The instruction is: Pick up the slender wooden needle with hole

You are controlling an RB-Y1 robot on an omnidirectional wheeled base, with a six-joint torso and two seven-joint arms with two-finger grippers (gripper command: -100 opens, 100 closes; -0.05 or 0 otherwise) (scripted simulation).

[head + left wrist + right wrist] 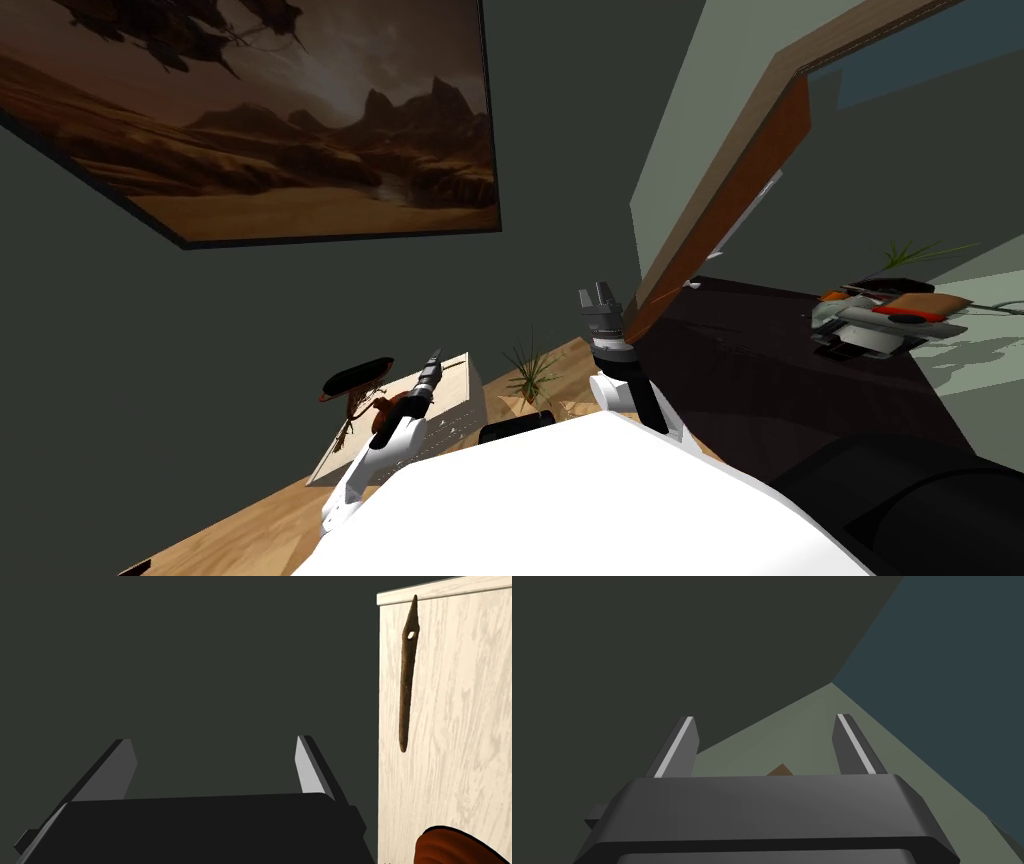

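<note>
Your left gripper (214, 743) has its fingers spread apart with nothing between them, and dark wall lies beyond the tips. The needle (407, 676) lies off to the side, at about two o'clock from the gripper. It is outside the nearer finger (307, 766) and not touching it. It is a thin dark-brown sliver with a small hole near its pointed end. It lies flat on the pale wood-grain table (460, 726), running along the table's edge with the point away from the gripper. At about four o'clock from the gripper, a rounded red-brown thing (447, 846) sits on the same table. In the head view the left gripper (433, 362) hangs over the table, with a dark oval dish (357, 378) at its nine o'clock and a small plant (530, 375) at its three o'clock. Your right gripper (597, 297) is raised at about two o'clock from the left one, its fingers likewise apart and empty.
</note>
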